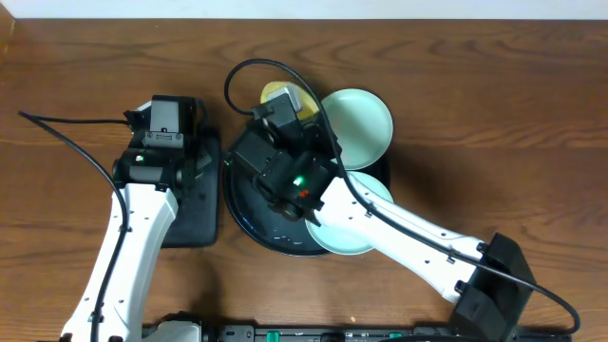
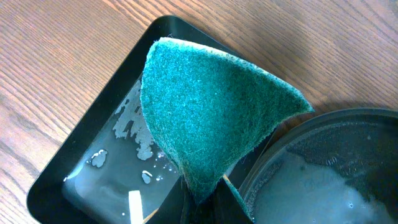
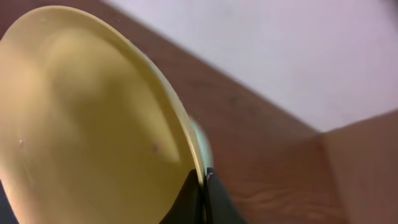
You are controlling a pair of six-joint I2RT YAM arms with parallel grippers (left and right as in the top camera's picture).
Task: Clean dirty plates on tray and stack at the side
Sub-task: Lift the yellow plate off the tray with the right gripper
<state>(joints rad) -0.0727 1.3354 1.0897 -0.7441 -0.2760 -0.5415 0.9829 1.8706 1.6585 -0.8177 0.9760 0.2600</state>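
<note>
Brown tabletop below: right fingers pinch the rim of the yellow plate, stiff, likely slippery, edge-grip only; left fingers squeeze the soft sponge.

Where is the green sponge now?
Left wrist view: the left gripper holds the green sponge over the wet rectangular black tray, beside the round black tray.

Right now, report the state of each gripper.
Left gripper: shut on the green sponge.
Right gripper: shut on the pale yellow plate, at its rim.
</note>
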